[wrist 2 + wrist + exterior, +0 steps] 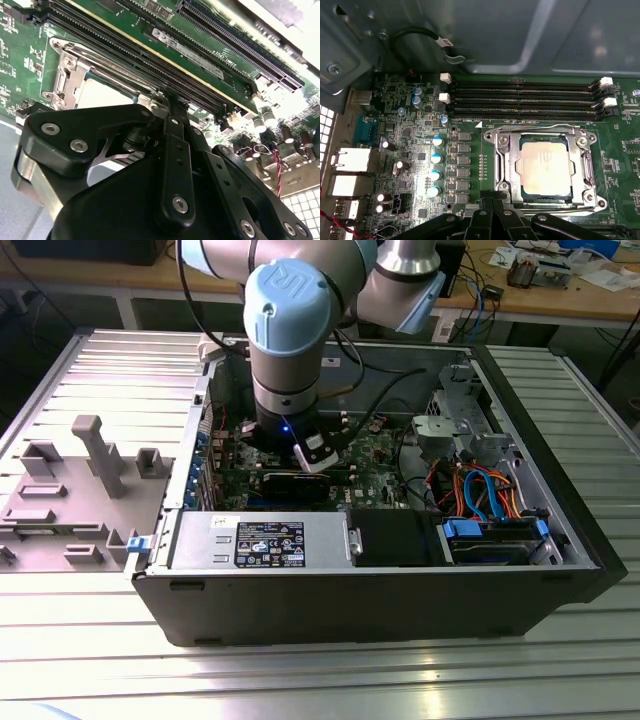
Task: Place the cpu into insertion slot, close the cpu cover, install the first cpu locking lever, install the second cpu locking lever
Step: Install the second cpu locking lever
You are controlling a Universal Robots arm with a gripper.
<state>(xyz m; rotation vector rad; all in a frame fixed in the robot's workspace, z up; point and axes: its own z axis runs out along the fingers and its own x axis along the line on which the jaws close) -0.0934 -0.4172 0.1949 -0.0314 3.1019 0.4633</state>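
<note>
Operator: Report pincer state.

Arm: My pincer (492, 202) sits low over the circuit board (420, 150), at the edge of the insertion slot (495, 137). In the first wrist view my two fingers (482, 215) are pressed together, with no gap showing between them. I cannot tell whether anything is pinched between the tips. In the second wrist view the fingertip end is touching, or just beside, the metal edge of the slot.

Operator: Report position of the cpu.

Arm: The cpu (542, 167) lies flat inside the insertion slot, dull silver top facing up. The cpu cover (507, 160) is down over it. The frame surrounds the chip on all four sides, and the chip shows through the central cut-out.

Operator: Report levers.

Arm: One wire lever (535, 126) lies flat along the cover, between the cover and the long black memory slots (525, 100). I cannot tell whether it is hooked.

Operator: Report general location.

Arm: In the exterior view my arm (290, 330) reaches straight down into the open computer case (350, 590). It enters towards the exterior view's left half of the case, on the far side of the grey power unit (260, 540). The drive bay with blue and orange cables (490, 500) is well apart, towards the exterior view's right.
</note>
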